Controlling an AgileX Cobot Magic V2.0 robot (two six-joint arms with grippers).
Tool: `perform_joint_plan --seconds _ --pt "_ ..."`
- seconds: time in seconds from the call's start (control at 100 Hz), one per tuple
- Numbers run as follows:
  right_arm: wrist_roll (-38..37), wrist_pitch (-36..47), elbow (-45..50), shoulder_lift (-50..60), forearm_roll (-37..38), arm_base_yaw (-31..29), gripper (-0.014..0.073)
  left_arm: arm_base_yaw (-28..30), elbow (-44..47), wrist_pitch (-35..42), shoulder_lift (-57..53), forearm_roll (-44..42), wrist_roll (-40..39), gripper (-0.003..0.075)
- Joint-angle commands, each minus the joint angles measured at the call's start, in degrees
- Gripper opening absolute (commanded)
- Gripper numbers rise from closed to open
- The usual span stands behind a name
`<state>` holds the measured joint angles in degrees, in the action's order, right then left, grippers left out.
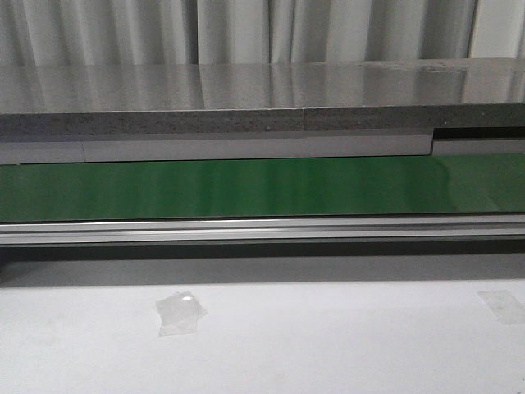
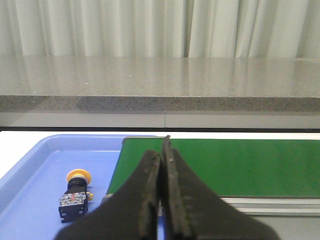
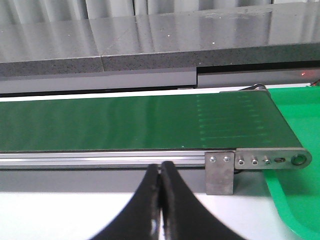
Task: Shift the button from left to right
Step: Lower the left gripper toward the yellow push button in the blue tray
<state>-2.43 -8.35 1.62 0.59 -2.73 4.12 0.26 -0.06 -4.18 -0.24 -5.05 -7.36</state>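
While untouched — button (image 2: 76, 194), tray (image 2: 30, 165).

The left gripper (image 2: 162, 200) has two broad, matte black fingers (image 2: 132, 210) with rough, ridged inner edges. The right gripper (image 3: 160, 205) has smoother black fingers (image 3: 182, 215), tapering to rounded tips.

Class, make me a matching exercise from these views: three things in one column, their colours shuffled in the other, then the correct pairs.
Things:
1. button cap
2. tray under the button
3. conveyor belt

Colours:
A. green
B. yellow-orange
C. blue

Pairs: 1-B, 2-C, 3-A
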Motion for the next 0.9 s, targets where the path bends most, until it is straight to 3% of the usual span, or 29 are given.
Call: perform_joint_plan --seconds 0.0,0.46,0.69,0.89 --pt "0.29 4.69 -0.92 1.05 0.57 0.19 -0.0067 -0.40 2.69 4.97 -1.93 0.09 -0.57 -0.0020" --pt "0.29 4.69 -0.92 1.05 0.57 0.19 -0.0067 -0.40 -0.07 4.18 -1.68 0.30 -0.57 -0.0020" --pt "0.29 4.69 -0.92 1.05 0.57 0.19 -0.0067 -0.40 -12.05 -5.95 4.69 1.92 -0.57 -0.0020" --pt "0.29 4.69 -0.92 1.05 0.57 0.19 -0.0067 -0.40 -26.59 -22.03 17.10 2.05 -0.57 -0.0020"
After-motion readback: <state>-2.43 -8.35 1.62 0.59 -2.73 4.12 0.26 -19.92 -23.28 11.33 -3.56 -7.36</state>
